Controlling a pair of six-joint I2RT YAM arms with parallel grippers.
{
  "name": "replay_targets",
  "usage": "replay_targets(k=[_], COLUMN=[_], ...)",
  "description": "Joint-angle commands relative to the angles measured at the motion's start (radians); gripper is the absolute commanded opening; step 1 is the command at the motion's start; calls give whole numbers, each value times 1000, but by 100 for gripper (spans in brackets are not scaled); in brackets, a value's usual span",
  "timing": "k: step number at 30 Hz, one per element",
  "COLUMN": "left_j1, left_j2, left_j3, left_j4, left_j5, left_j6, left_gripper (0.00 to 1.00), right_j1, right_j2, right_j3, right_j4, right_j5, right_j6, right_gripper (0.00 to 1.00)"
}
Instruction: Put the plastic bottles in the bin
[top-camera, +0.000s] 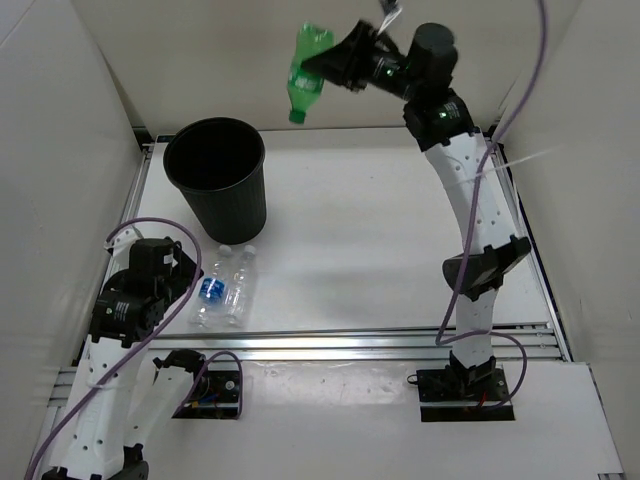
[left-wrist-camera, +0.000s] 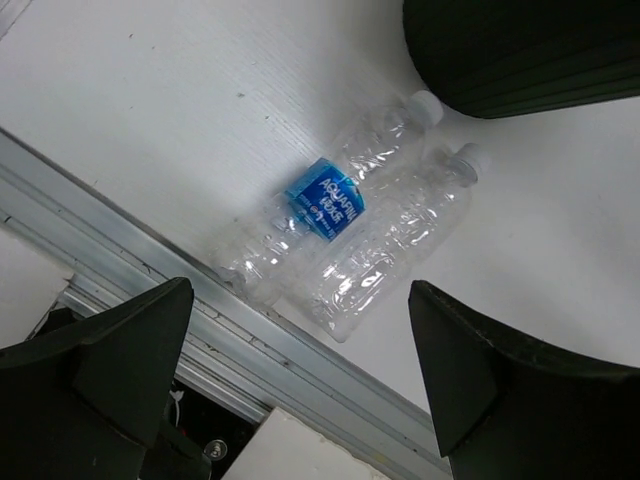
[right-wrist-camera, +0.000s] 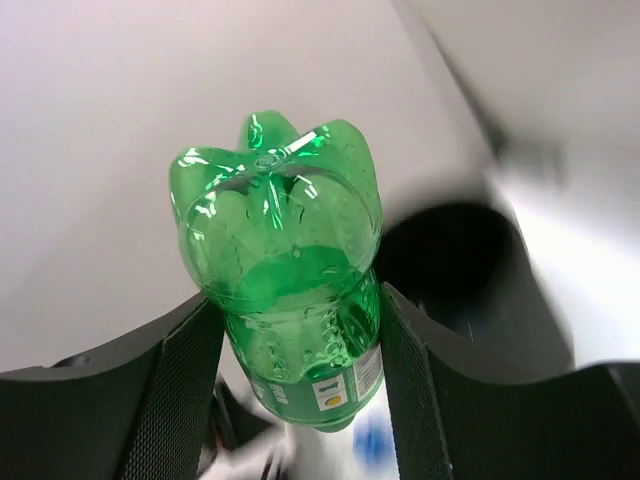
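My right gripper (top-camera: 328, 66) is shut on the green bottle (top-camera: 306, 75) and holds it high in the air, cap down, to the right of and behind the black bin (top-camera: 232, 200). In the right wrist view the green bottle (right-wrist-camera: 280, 250) sits between my fingers (right-wrist-camera: 170, 390), with the blurred bin (right-wrist-camera: 455, 265) below. A clear bottle with a blue label (top-camera: 211, 288) and a plain clear bottle (top-camera: 239, 285) lie side by side in front of the bin. My left gripper (top-camera: 178, 272) is open and empty just left of them. A second blue-labelled bottle is not in view.
In the left wrist view the labelled bottle (left-wrist-camera: 325, 205) and the plain bottle (left-wrist-camera: 395, 245) lie between the bin's base (left-wrist-camera: 530, 50) and an aluminium rail (left-wrist-camera: 150, 250) at the table's near edge. White walls enclose the table on the left, back and right.
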Motion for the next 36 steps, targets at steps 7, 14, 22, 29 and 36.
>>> replay_targets(k=[7, 14, 22, 29, 36], left_j1=[-4, -4, -4, -4, -4], left_j2=[124, 180, 168, 91, 239], left_j3=[43, 105, 91, -94, -137], left_j4=[-50, -19, 61, 337, 441], left_j5=[77, 89, 51, 235, 260], left_j6=[143, 247, 206, 396, 458], left_gripper=[100, 100, 100, 95, 98], right_j1=[232, 295, 191, -89, -168], right_j2=[242, 356, -350, -269, -403], right_j3=[190, 196, -235, 186, -163], right_j4=[434, 630, 781, 126, -172], right_j5=[254, 328, 634, 501, 143], right_j6=[-266, -435, -325, -35, 105], right_gripper=[41, 97, 100, 100, 100])
